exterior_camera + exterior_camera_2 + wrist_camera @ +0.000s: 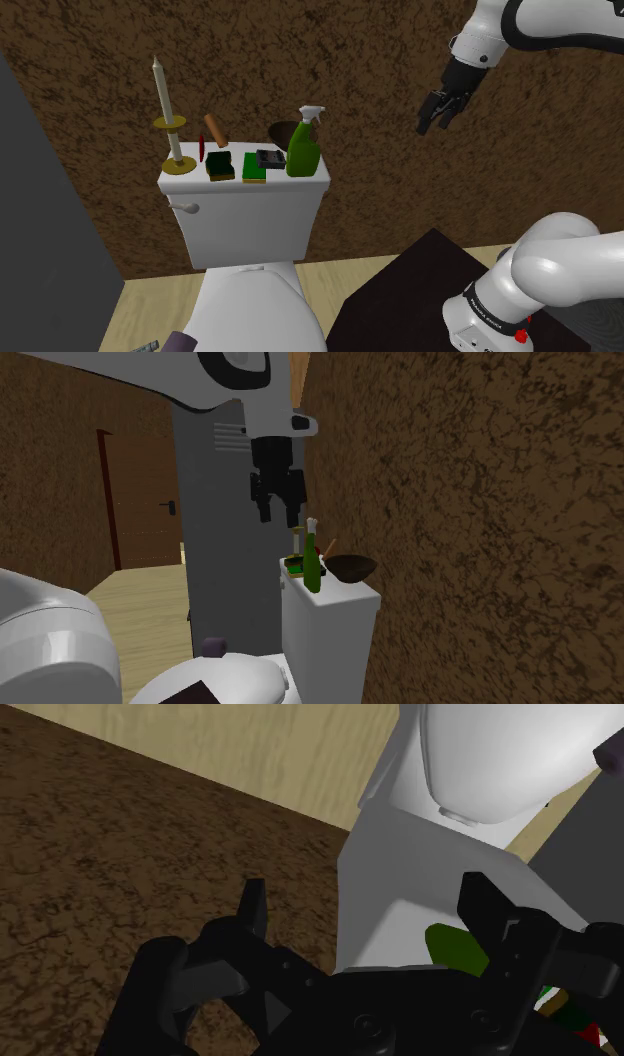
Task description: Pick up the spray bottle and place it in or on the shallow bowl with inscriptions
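I see the green spray bottle (303, 150) upright with a white trigger head, on the shoulder view's right end of the white toilet tank lid (190, 183); the dark brown bowl (282, 131) sits just behind it by the mottled brown wall (380, 200); I can't read any inscriptions. Next along the lid to that view's left: a small dark box (270, 158), a green-and-yellow sponge (254, 168), a darker green block (220, 166), a tilted brown cylinder (213, 130), and a tall pale candle (163, 105) in a brass holder. My pincer (440, 110) hangs in the air well apart from the bottle, at that view's right and higher; fingers spread, pinching nothing.
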Tool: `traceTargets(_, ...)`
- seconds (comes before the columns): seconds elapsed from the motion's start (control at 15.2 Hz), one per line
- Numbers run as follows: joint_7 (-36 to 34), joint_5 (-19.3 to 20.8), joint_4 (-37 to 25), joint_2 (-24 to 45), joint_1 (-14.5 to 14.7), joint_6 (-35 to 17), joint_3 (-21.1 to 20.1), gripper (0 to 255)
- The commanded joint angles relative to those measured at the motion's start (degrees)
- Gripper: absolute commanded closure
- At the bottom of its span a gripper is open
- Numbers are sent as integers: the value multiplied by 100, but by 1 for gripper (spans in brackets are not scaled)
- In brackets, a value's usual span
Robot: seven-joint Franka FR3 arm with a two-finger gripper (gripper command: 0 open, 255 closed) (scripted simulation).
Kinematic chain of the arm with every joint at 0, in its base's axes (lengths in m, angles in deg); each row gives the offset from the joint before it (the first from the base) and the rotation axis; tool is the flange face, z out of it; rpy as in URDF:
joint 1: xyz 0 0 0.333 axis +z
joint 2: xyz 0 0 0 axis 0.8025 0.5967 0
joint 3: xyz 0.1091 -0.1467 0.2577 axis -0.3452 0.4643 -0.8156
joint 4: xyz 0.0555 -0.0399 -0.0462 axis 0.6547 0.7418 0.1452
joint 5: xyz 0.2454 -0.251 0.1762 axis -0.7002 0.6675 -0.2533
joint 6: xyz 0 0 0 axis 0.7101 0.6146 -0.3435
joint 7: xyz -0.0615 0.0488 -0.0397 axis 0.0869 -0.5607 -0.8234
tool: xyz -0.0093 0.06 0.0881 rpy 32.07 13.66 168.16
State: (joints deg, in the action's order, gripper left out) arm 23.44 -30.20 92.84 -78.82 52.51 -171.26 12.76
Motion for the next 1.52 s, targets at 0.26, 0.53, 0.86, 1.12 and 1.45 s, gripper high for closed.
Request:
traceTargets(0.26, 1153, -59, 255, 427, 330, -1043, 454, 0)
traceTargets(0.53, 2364, -275, 296, 1022, 735, -1979, 903, 0)
traceTargets(0.86, 4022, -840, 67, 1911, 1350, -2893, 1445, 0)
traceTargets(1.12, 5477, -1544, -313, 2671, 1894, -3339, 1839, 0)
traceTargets(1.45, 7372, -2644, -983, 3627, 2434, -3480, 2142, 0)
